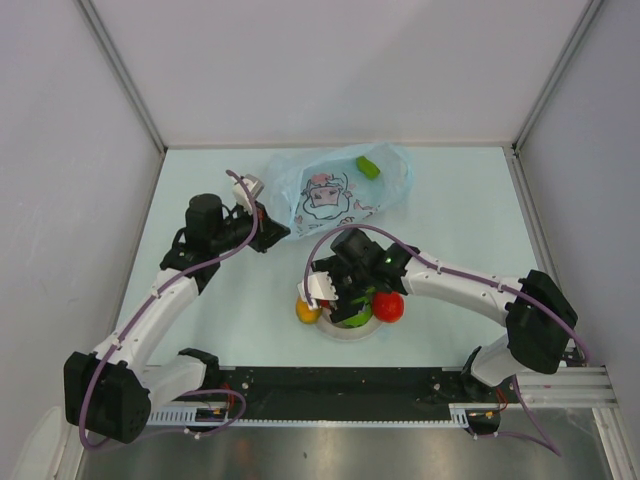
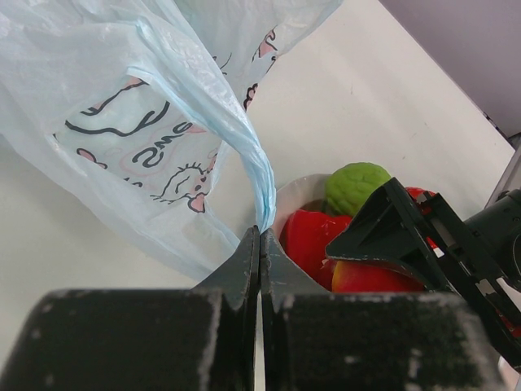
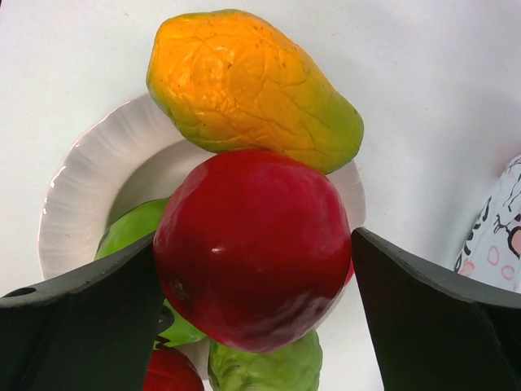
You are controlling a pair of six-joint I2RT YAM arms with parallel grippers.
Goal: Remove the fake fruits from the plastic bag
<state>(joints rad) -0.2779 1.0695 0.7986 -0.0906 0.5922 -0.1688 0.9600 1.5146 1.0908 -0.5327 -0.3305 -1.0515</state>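
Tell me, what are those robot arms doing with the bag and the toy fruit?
The left gripper pinches the edge of the blue plastic bag. The right gripper holds a red fruit just over the white plate, where an orange-yellow fruit and green fruits already lie. One small green fruit shows in the bag, so the job is not finished.

The light is bright and even, probably from above, and shadows on the table (image 1: 450, 200) are soft. A small white glint sits on the red fruit (image 3: 252, 248). The black fingers (image 2: 240, 281) at the bottom of the left wrist view are blurred.
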